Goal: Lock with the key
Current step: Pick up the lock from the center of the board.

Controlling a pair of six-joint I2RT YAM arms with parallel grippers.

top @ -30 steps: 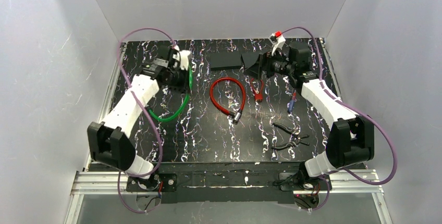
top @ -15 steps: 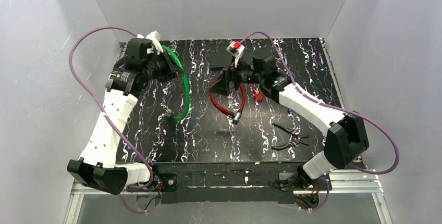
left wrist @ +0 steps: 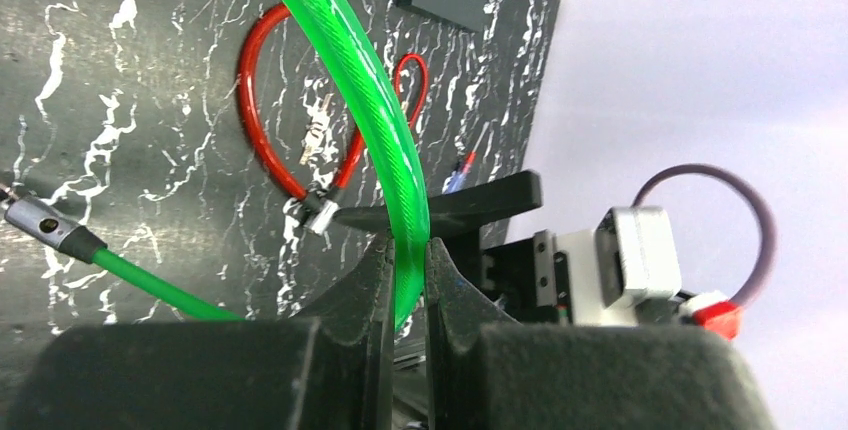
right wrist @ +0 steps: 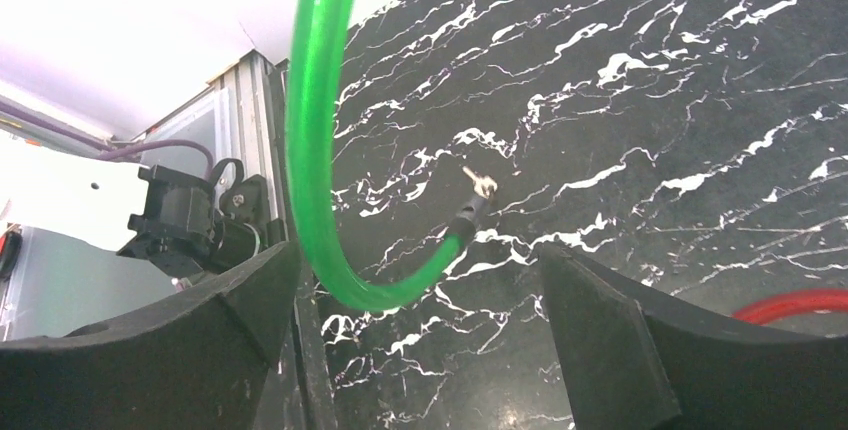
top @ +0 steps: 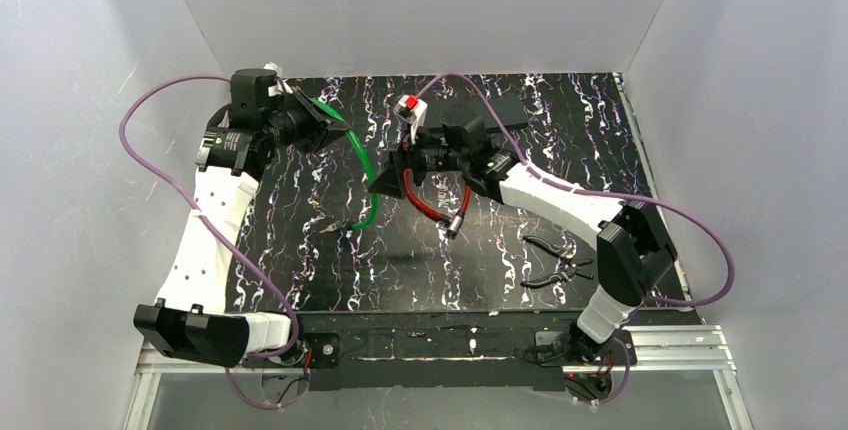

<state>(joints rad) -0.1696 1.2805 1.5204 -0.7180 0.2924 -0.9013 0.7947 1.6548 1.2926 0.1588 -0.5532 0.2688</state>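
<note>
My left gripper [top: 328, 130] is shut on the green cable lock [top: 368, 170] and holds its upper part off the table; the left wrist view shows the cable [left wrist: 370, 100] pinched between the fingers. The cable's dark metal end [top: 335, 226] hangs near the table, with a small silvery piece at its tip [right wrist: 483, 186]. My right gripper [top: 386, 182] is open, right beside the green cable [right wrist: 315, 150], which runs past its left finger [right wrist: 245, 300]. A red cable lock [top: 436, 206] lies on the table with small keys [left wrist: 315, 137] inside its loop.
Black pliers [top: 555, 260] lie at the front right. A flat black box [top: 510, 110] sits at the back, partly behind the right arm. The marbled black table [top: 300, 270] is walled in by white panels.
My right arm has swung left from over the red lock to the green cable. My left gripper has raised the green cable and turned slightly.
</note>
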